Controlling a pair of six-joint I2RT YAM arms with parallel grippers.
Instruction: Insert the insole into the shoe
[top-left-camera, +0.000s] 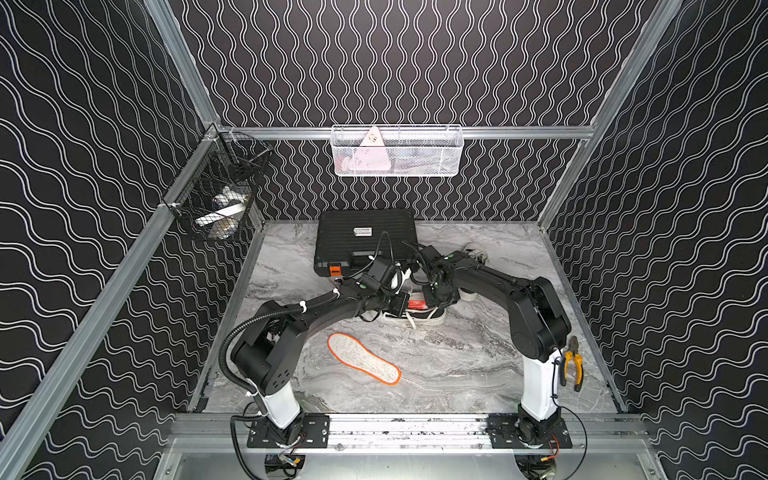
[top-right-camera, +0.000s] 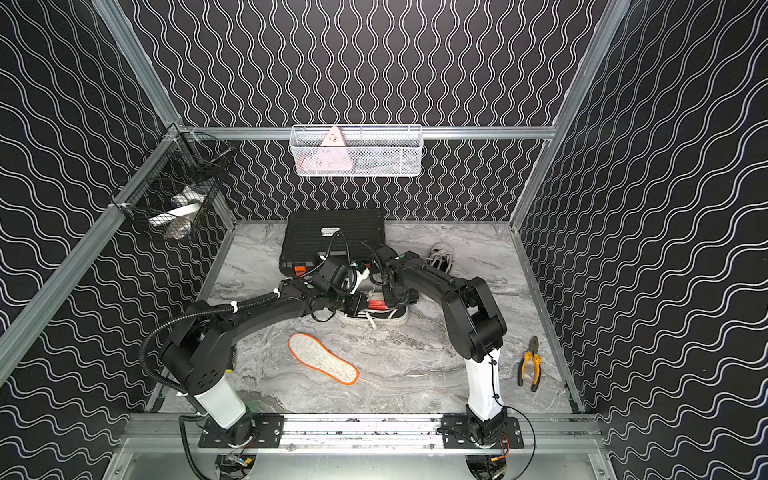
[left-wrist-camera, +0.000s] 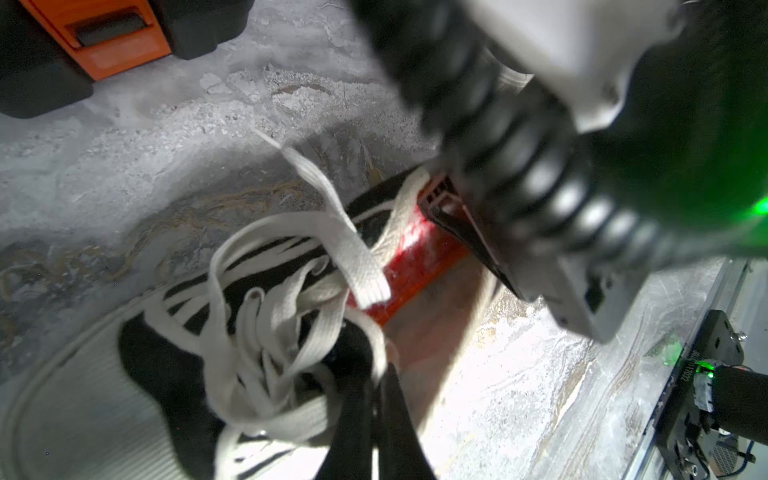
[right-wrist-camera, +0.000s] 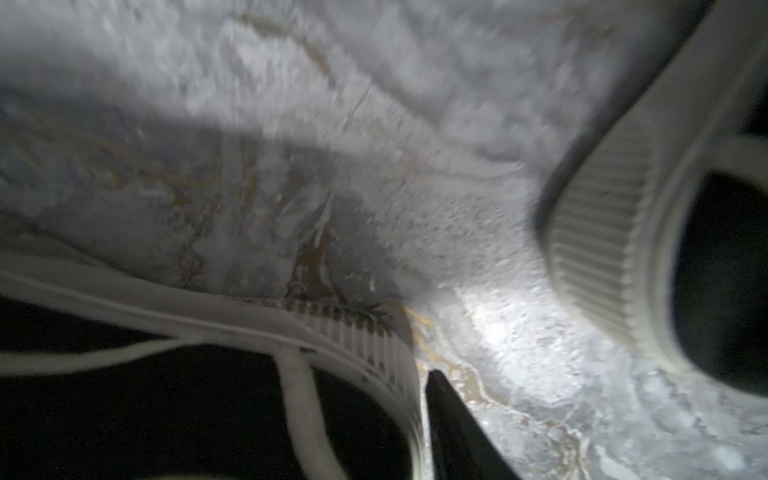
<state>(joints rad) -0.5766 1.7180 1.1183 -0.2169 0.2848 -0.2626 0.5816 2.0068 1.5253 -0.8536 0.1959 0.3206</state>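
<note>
Insole (top-left-camera: 363, 365) (top-right-camera: 323, 364): lies flat on the marble table (top-left-camera: 478, 374), pale face up, orange rim all round. It is on the robot's side of the shoe (top-left-camera: 411, 318), well apart from it, between the two arms; nothing touches it. Both grippers are up at the shoe, so the insole sits well clear of either set of fingers. Left gripper (left-wrist-camera: 376, 386): fingers (left-wrist-camera: 353, 419) pressed together at the edge of the shoe's opening, amid the loose white laces (left-wrist-camera: 357, 257). They are black against black cloth, so I cannot tell whether a thin fold is nipped between them. Right gripper (top-left-camera: 436, 296): down at the far end of the opening, by the red lining (left-wrist-camera: 415, 257). In the right wrist view one finger (right-wrist-camera: 453, 428) shows just beside the shoe's white rubber edge (right-wrist-camera: 374, 345), on the outside. Its partner is out of sight (the view is blurred as well), but the jaws are partly spread; whether they are moving cannot be told. Shoe: black upper, white sole, upright on the table, just in front of a black case (top-left-camera: 365, 239). Second shoe (top-left-camera: 476, 252) lies behind the right arm. Pliers (top-left-camera: 571, 363) lie by the right arm's base.
</note>
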